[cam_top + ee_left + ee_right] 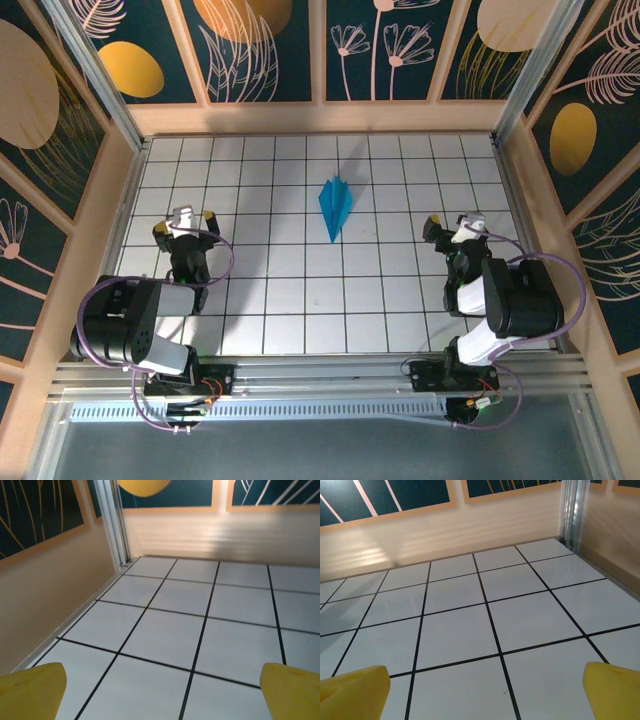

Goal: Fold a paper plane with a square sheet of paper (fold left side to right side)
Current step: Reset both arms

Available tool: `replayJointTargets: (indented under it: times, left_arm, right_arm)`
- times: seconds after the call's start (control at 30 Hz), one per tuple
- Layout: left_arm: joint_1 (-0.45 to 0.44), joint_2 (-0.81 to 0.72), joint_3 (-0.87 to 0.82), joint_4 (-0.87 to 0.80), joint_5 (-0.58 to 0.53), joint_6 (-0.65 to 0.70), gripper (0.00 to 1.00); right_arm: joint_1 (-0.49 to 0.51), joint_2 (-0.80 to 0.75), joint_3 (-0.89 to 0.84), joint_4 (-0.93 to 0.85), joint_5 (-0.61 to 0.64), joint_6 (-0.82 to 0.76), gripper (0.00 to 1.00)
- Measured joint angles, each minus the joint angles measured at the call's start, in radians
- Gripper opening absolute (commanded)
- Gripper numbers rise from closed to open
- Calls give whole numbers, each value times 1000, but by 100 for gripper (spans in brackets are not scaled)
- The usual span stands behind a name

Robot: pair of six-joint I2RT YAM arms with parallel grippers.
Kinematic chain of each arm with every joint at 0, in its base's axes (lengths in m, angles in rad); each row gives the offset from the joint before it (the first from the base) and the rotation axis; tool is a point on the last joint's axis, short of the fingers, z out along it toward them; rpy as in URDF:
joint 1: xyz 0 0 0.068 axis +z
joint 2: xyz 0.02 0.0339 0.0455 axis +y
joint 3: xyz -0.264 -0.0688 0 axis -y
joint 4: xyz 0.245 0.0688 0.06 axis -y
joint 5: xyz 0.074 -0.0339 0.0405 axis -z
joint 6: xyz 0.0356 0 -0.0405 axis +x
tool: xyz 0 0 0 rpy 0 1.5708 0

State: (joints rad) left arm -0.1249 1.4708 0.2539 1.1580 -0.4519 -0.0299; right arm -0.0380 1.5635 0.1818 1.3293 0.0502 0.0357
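Note:
The paper plane (pixel 335 207), a slim cyan-blue dart with creased wings, lies on the white tiles in the middle of the floor with its tip toward the arms. My left gripper (pixel 189 220) stands open well to the left of it, yellow fingertips (pixel 35 690) wide apart with bare tile between them. Far to the right, my right gripper (pixel 455 222) is open too, its yellow fingertips (pixel 612 690) spread over bare tile. Neither gripper touches the plane.
A wooden wall (pixel 320 117) closes the back of the tiled floor (pixel 300 300), with side walls left and right. An aluminium post (pixel 115 525) stands in the far left corner, another (pixel 570 510) in the far right.

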Motion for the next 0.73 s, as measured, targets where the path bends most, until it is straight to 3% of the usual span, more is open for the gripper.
replayJointTargets:
  times: [0.23, 0.73]
  left_arm:
    - [24, 41, -104, 190, 27, -19, 99]
    - [52, 50, -51, 154, 56, -50, 99]
  right_arm:
    - [0, 0, 0, 10, 0, 0, 99]
    - [5, 0, 9, 7, 0, -1, 99]
